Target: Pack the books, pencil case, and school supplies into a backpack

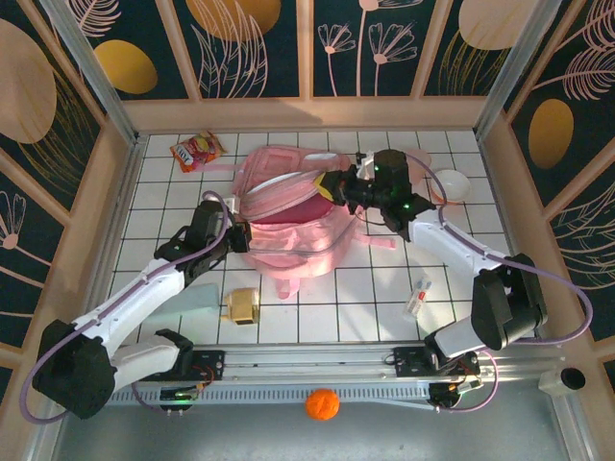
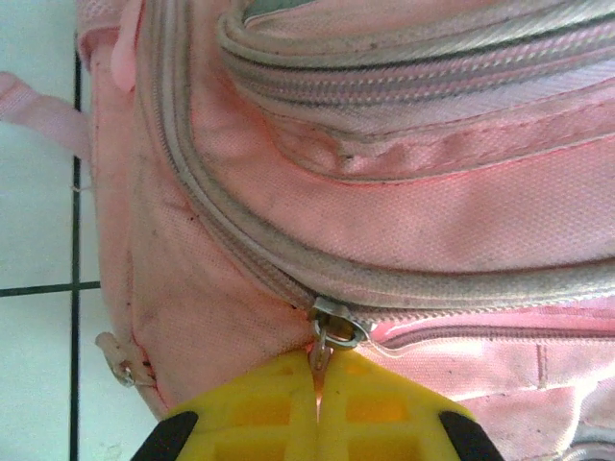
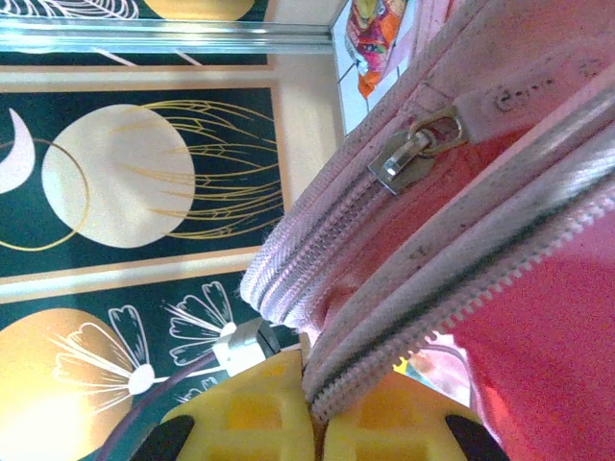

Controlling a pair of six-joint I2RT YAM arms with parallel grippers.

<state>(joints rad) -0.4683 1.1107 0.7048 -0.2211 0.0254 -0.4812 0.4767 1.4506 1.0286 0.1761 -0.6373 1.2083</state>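
Your backpack [image 1: 288,240] lies flat in the middle of the tiled table [image 1: 375,288]. In the top view its long axis runs from the far wall towards the arm bases, leaning a little to the left at the far end. Its main zip gapes on the upper right side and shows a dark red lining.

Beyond the backpack's far left corner you have a snack bag [image 1: 197,151]. Your left gripper [image 1: 235,236] sits at the backpack's left edge. In the left wrist view its yellow fingers [image 2: 259,413] are pressed together on a small zipper pull [image 2: 320,370], which hangs from a slider on a partly open grey zip.

Near the backpack's near left corner, a pale green pencil case [image 1: 204,300] lies partly under the left arm, and a tan box [image 1: 241,305] stands just beside it.

Your right gripper [image 1: 332,184] is at the open mouth. In the right wrist view its fingers [image 3: 384,423] are clamped on the zipped rim of the backpack and hold it raised.

To the backpack's near right lies a white item [image 1: 418,298] with red marks. A bowl [image 1: 452,184] lies to its far right.
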